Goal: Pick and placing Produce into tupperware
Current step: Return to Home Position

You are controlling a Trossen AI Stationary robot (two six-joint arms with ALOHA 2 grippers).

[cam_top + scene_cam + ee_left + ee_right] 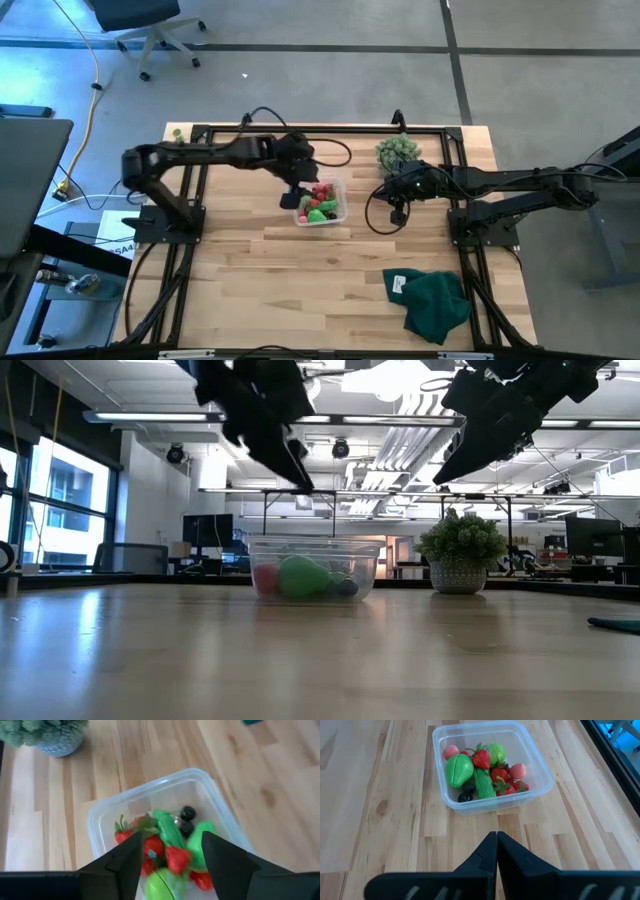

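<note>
The clear tupperware [337, 214] stands on the wooden table near its middle. It holds the produce [480, 770]: red strawberries, green pieces, a pink ball and dark berries. My left gripper [172, 842] hovers open just above the container's left side, slanting down, with nothing between its fingers. In the low view the left gripper [303, 482] is clear above the rim. My right gripper [496, 836] is shut and empty. It hangs above the table to the right of the container, pointing toward it.
A bushy grey-green plant in a small pot [398, 152] stands at the far side, right of the container. A dark green cloth [435, 300] lies near the front right corner. Black frame rails [200, 180] run along the table's sides. Bare wood lies in front of the container.
</note>
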